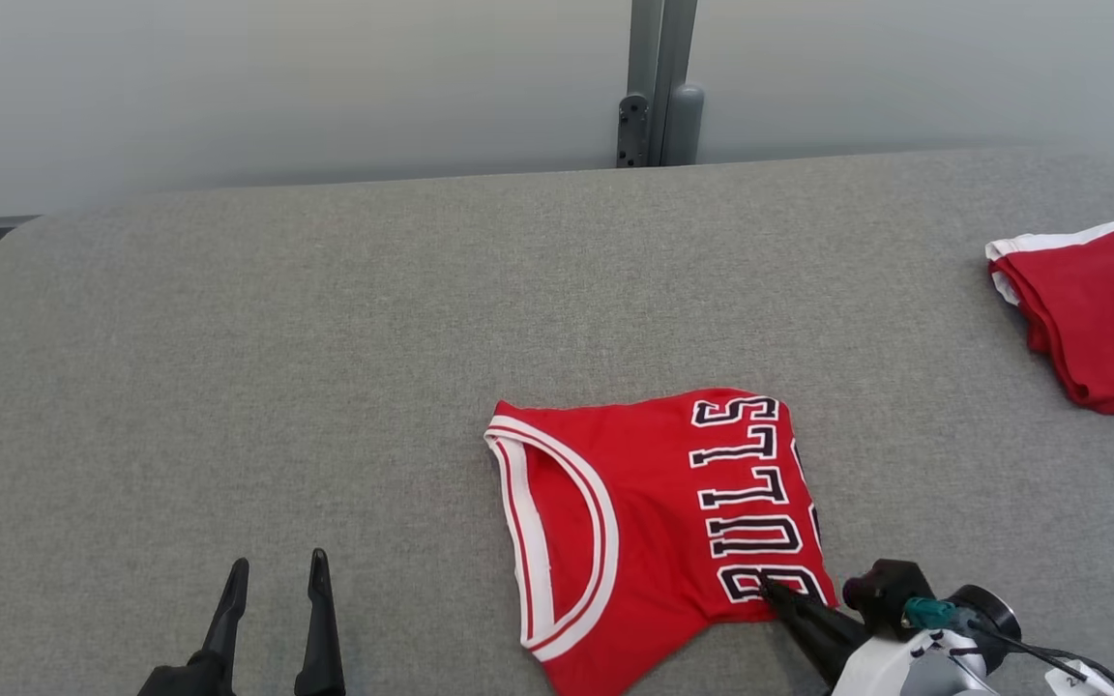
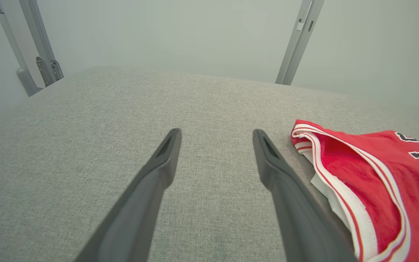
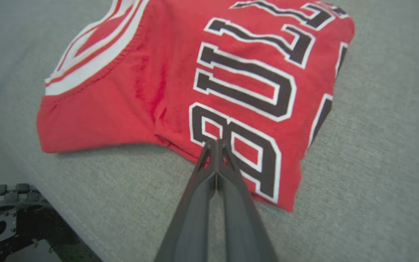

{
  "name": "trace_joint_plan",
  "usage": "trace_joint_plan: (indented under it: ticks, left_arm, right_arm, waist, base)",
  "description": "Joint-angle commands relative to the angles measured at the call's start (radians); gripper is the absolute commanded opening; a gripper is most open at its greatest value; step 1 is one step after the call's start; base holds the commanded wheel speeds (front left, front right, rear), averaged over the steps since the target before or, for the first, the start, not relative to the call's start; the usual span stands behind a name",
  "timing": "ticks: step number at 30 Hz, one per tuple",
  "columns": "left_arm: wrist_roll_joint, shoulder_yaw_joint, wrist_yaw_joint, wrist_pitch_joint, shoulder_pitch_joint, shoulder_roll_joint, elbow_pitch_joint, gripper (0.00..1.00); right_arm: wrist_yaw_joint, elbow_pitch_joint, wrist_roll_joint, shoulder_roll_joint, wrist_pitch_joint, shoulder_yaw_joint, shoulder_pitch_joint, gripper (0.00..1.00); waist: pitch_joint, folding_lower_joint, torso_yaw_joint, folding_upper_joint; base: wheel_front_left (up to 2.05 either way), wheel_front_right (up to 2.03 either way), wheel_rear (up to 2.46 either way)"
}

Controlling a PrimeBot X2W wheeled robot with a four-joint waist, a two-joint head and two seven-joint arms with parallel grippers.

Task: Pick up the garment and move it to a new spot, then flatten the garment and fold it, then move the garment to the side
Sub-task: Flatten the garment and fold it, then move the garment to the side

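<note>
Gray table (image 1: pixel 228 338) | folded garment (image 1: pixel 654 503) lay near its front edge | right gripper (image 1: pixel 772 588) shut, tips on garment's corner, maybe to drag it aside | left gripper (image 1: pixel 278 561) wide open, empty, out of the way.

The garment (image 1: pixel 654 512) is soft, matt red knit cloth. Its curved opening is bound in ribbed white and red trim, and the black, white-edged letters lie flat and smooth like print. The table (image 1: pixel 325 338) is covered in coarse, matt grey woven fabric. At its right edge, a folded red cloth (image 1: pixel 1103 309) looks equally soft and dull. Both the left gripper (image 1: pixel 278 563) and right gripper (image 3: pixel 215 142) have dark, matt, smooth fingers, seemingly plastic or rubber. Beyond the far edge, a post (image 1: pixel 659 87) of smooth grey-painted metal stands against a pale, even, matt wall (image 1: pixel 277 87).
</note>
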Motion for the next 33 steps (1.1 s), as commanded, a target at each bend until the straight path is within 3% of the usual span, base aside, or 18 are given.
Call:
trace_joint_plan:
  ticks: [1,2,3,4,7,12,20,27,33]
  left_arm:
    - [0.003,0.007,0.001,-0.003,0.015,0.001,-0.003,1.0]
    - [0.006,0.01,0.0,-0.003,0.018,0.001,-0.002,1.0]
    - [0.008,0.014,-0.003,-0.003,0.023,0.001,-0.002,1.0]
    - [0.01,0.018,-0.004,-0.003,0.027,0.001,-0.002,1.0]
    - [0.014,0.034,-0.005,-0.003,0.037,0.001,-0.006,1.0]
    - [0.003,0.054,0.0,-0.003,0.04,0.001,-0.012,1.0]
    - [-0.009,0.073,0.006,-0.003,0.011,0.001,-0.011,1.0]
    - [-0.003,0.083,-0.005,-0.003,0.008,0.001,-0.011,1.0]
    - [0.004,0.071,-0.007,-0.003,-0.027,0.001,-0.026,1.0]
  right_arm:
    - [-0.001,-0.029,0.013,-0.004,-0.009,-0.02,0.025,0.27]
    - [-0.001,-0.053,0.014,-0.009,-0.015,-0.031,0.034,0.45]
    - [-0.001,-0.083,0.023,-0.013,-0.017,-0.043,0.045,0.78]
    - [-0.001,-0.114,0.032,-0.018,-0.02,-0.061,0.059,1.0]
    - [-0.001,-0.211,0.051,-0.043,-0.025,-0.139,0.096,1.0]
    - [-0.001,-0.33,0.031,-0.058,-0.071,-0.355,0.147,1.0]
    - [-0.001,-0.331,-0.071,0.039,-0.144,-0.68,0.209,1.0]
    - [-0.001,-0.243,-0.08,0.122,-0.154,-0.71,0.215,1.0]
    - [-0.001,-0.194,0.018,0.137,-0.064,-0.629,0.129,1.0]
  waist:
    - [-0.019,0.0,-0.012,0.0]
    - [-0.025,0.0,-0.014,0.0]
    - [-0.032,0.0,-0.017,0.0]
    - [-0.04,0.0,-0.02,0.0]
    - [-0.06,0.0,-0.025,0.0]
    - [-0.077,0.0,-0.028,0.0]
    - [-0.078,0.0,0.001,0.0]
    - [-0.065,0.0,0.012,0.0]
    - [0.006,0.0,0.015,0.0]
  base:
    - [0.0,0.0,0.0]
    - [0.0,0.0,0.0]
    - [0.0,0.0,0.0]
    - [0.0,0.0,0.0]
    - [0.0,0.0,0.0]
    - [0.0,0.0,0.0]
    - [0.0,0.0,0.0]
    - [0.0,0.0,0.0]
    - [0.0,0.0,0.0]
